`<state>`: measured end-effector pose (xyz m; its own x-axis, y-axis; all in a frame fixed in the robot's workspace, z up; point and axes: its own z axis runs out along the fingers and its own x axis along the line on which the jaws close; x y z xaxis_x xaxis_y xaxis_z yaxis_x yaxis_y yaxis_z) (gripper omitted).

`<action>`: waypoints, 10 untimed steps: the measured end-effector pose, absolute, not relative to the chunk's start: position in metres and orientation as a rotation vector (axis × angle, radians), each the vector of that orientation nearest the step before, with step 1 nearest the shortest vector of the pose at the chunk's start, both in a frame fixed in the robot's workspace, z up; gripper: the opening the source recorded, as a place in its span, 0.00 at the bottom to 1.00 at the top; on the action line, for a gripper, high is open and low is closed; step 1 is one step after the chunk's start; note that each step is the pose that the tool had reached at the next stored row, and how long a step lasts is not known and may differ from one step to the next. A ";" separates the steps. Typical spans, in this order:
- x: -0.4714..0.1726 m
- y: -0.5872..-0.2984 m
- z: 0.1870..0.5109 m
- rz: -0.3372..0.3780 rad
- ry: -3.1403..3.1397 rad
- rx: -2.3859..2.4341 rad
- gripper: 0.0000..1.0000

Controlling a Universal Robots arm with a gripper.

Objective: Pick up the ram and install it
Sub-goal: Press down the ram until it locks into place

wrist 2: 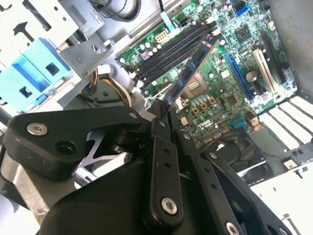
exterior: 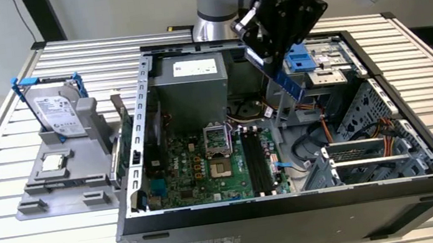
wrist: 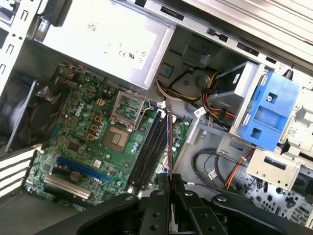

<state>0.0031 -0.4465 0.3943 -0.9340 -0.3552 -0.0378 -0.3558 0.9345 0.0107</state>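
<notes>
Claw [exterior: 261, 58] clenched on the ram [exterior: 283, 81]; we see it hanging above the black slots [exterior: 255, 160], not touching. Long axis runs nearly along them, slanted downward

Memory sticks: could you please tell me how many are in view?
1: the long, thin blue memory stick, held in the black gripper above the open computer case.

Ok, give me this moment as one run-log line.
fingers: shut on ram | ram: held slanted, clear above motherboard, over open case | memory slots: ram not yet seated
</notes>
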 end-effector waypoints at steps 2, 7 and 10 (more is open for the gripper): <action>0.003 -0.447 0.394 0.026 3.062 -0.520 0.00; 0.003 -0.447 0.394 0.024 3.078 -0.416 0.00; 0.003 -0.447 0.394 0.023 3.085 -0.355 0.00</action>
<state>0.0030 -0.4465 0.3944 -0.9733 -0.2266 -0.0377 -0.2271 0.9738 0.0104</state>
